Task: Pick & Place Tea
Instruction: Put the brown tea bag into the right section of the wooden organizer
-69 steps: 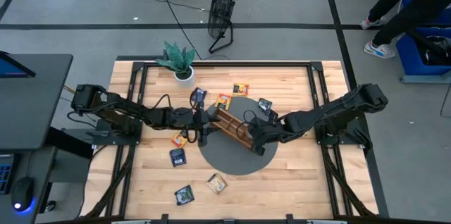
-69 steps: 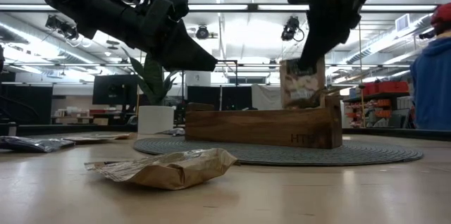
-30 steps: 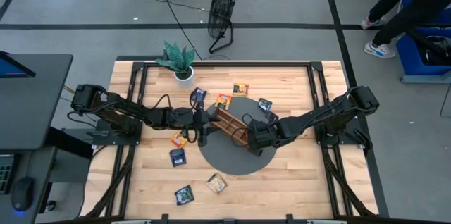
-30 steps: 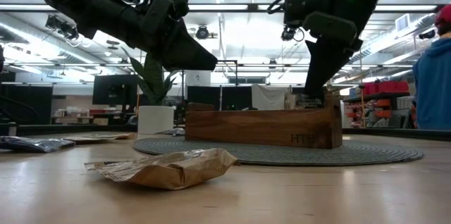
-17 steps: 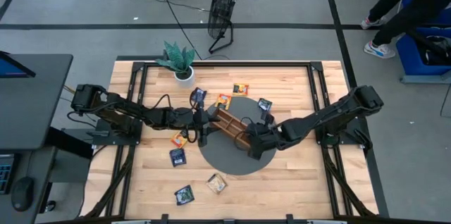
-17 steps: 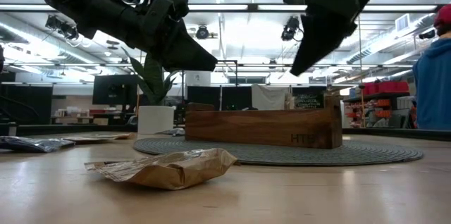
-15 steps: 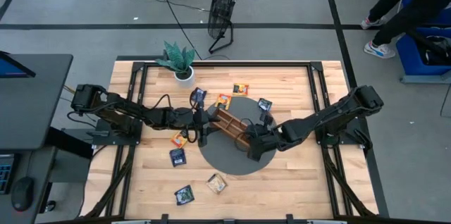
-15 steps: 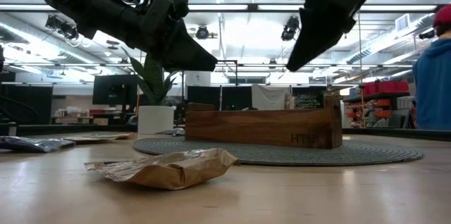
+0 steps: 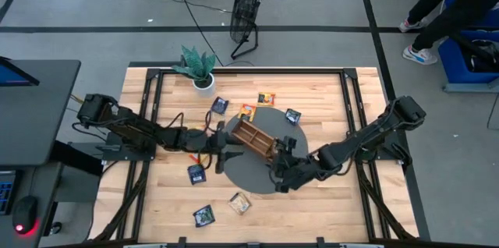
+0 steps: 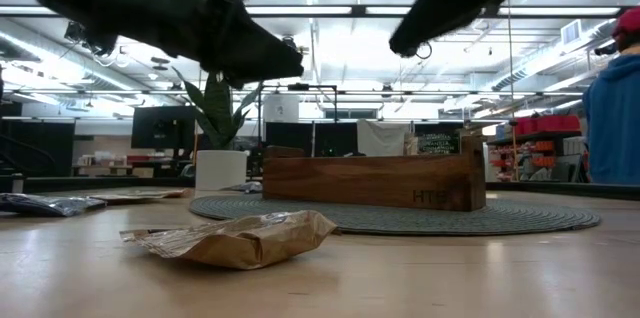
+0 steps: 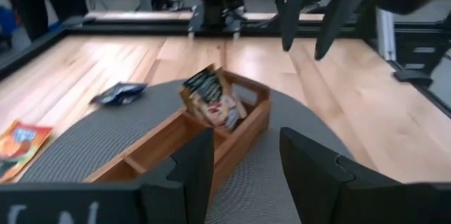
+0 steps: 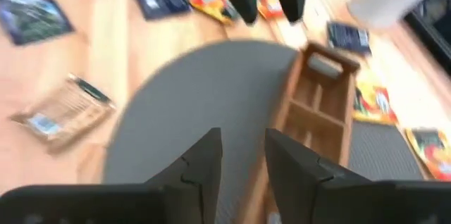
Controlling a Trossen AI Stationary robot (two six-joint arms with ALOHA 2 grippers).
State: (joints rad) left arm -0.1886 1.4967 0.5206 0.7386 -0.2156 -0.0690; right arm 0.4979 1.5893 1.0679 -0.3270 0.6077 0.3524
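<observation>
The wooden tray (image 9: 253, 139) lies on a round grey mat (image 9: 249, 176). In its end compartment sachets of tea (image 11: 211, 101) stand on edge. Loose tea lies flat on the table: a beige sachet (image 9: 239, 203), dark ones (image 9: 196, 174) (image 9: 203, 215) (image 9: 220, 105) (image 9: 292, 115) and orange ones (image 9: 246, 111) (image 9: 267, 98). My left gripper (image 11: 246, 168) hovers open by the tray's left end, holding nothing. My right gripper (image 12: 243, 160) hangs open above the mat's near part, also holding nothing.
A potted plant (image 9: 201, 69) stands at the table's far left. A fan (image 9: 245, 10) stands on the floor beyond the far edge. A person (image 10: 612, 108) is off to the right. Bare wood (image 9: 327, 209) lies toward the near right.
My right gripper has risen from the tray's end compartment and drawn back toward the table's near edge; the sachet it was down on stays standing in the tray. My left arm has shifted slightly toward the near edge.
</observation>
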